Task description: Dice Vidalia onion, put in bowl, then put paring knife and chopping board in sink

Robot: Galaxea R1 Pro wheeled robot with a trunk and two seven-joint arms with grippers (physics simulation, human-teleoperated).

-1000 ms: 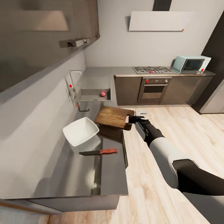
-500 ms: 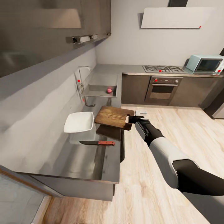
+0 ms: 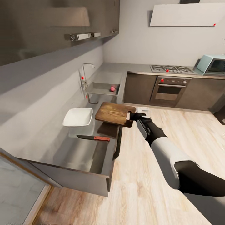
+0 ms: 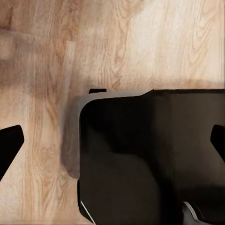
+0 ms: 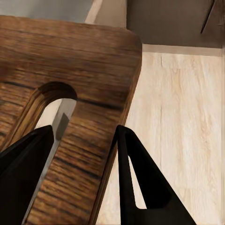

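Wood, dark brown and rectangular with rounded corners: the chopping board is held up off the grey glossy counter at its front edge, casting a shadow below. The right tool is clenched on the board's short end beside the slot hole; in the right wrist view its dark fingers straddle the edge of the board next to that slot. A board like this is probably stiff and fairly heavy for an end grip, so it may sag or twist; a hold nearer the middle of a long edge would likely be steadier.

Just beside the board sits the shallow white square bowl, and nearer the robot lies the slim paring knife with its orange-red handle, best taken by that handle. The small pinkish-red Vidalia onion rests in the steel sink further along; round and smooth, it may roll.

The left tool hangs released over the wooden floor.
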